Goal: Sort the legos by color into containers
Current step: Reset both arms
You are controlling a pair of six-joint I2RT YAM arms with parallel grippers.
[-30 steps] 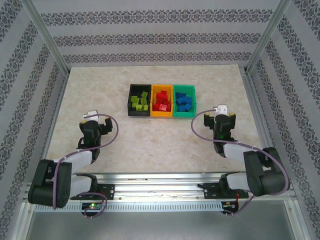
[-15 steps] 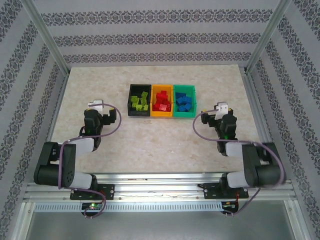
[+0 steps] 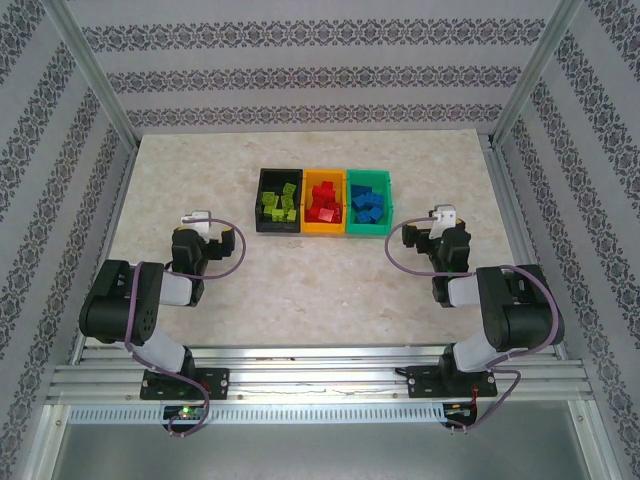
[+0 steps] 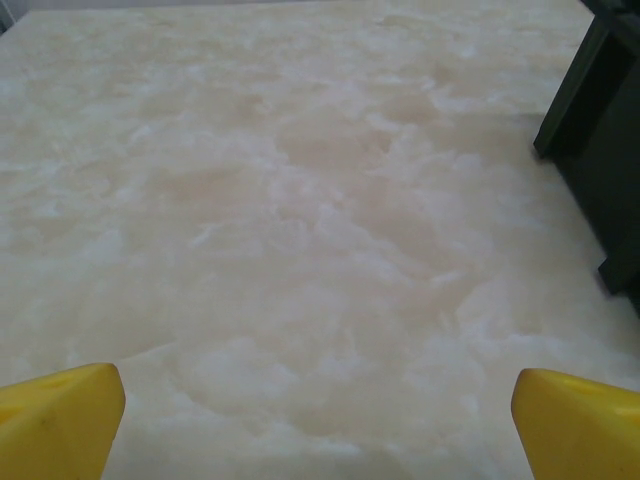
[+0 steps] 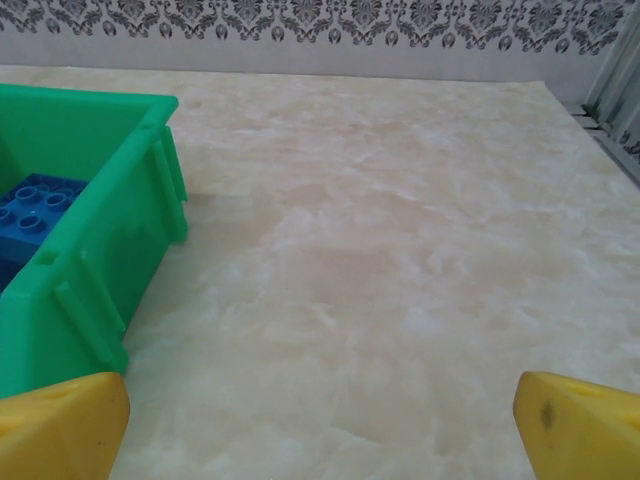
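Note:
Three containers stand side by side at the table's middle back: a black bin (image 3: 279, 200) with lime green legos (image 3: 280, 204), an orange-yellow bin (image 3: 324, 202) with red legos (image 3: 323, 201), and a green bin (image 3: 370, 203) with blue legos (image 3: 368, 203). My left gripper (image 3: 203, 238) sits low to the left of the bins, open, nothing between its yellow fingertips (image 4: 60, 415). The black bin's corner (image 4: 600, 120) shows at the right of the left wrist view. My right gripper (image 3: 443, 232) is open right of the green bin (image 5: 80, 250), blue legos (image 5: 30, 205) inside it.
The pale marble table (image 3: 320, 290) is framed by aluminium posts (image 3: 95, 85) and patterned walls. A rail (image 3: 320, 375) runs along the near edge under both arm bases.
Both arms have reached slightly out from their bases, the grippers sliding a little up the view and staying open. The bins and legos have not moved.

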